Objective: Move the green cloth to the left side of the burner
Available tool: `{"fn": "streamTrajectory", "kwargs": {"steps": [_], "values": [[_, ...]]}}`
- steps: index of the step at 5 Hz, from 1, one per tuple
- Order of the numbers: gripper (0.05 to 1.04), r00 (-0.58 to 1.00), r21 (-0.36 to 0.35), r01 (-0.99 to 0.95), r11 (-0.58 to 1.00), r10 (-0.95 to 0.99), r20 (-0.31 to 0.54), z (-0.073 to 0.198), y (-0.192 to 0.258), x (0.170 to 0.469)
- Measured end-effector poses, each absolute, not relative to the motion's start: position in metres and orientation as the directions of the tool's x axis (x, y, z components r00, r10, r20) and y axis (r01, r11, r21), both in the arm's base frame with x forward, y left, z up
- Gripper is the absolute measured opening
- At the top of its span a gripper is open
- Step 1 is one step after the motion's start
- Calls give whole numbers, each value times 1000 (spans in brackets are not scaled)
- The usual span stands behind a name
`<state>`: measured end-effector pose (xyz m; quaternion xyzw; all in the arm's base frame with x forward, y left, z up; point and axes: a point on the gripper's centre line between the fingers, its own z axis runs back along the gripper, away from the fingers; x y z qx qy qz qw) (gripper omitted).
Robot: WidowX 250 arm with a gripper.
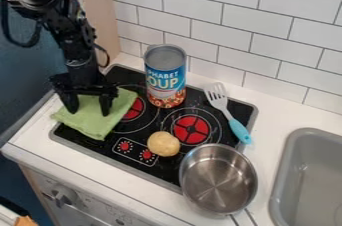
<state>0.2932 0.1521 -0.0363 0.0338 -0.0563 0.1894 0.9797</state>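
white worktop, tiled wall behind. green cloth sits on the hob's left side, overhanging its left edge, beside the left burner. gripper at the cloth, fingers spread wide, no fold pinched; contact unclear. pot overlaps the hob's front-right corner.

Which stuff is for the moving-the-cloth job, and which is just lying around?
For the job:
- green cloth
- burner beside it
- black gripper, over the cloth

Just lying about:
- soup can
- fork with a blue handle
- round yellowish thing
- metal pot
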Motion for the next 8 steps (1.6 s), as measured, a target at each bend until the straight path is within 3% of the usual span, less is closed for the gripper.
{"fn": "streamTrajectory", "kwargs": {"steps": [2,4,7,8], "values": [[1001,907,40,-407,912,399,133,-34,152,306],[1001,905,40,-414,909,407,127,-31,149,300],[1001,872,51,-454,890,432,229,26,155,307],[1001,877,58,-445,894,422,228,45,144,303]]}}
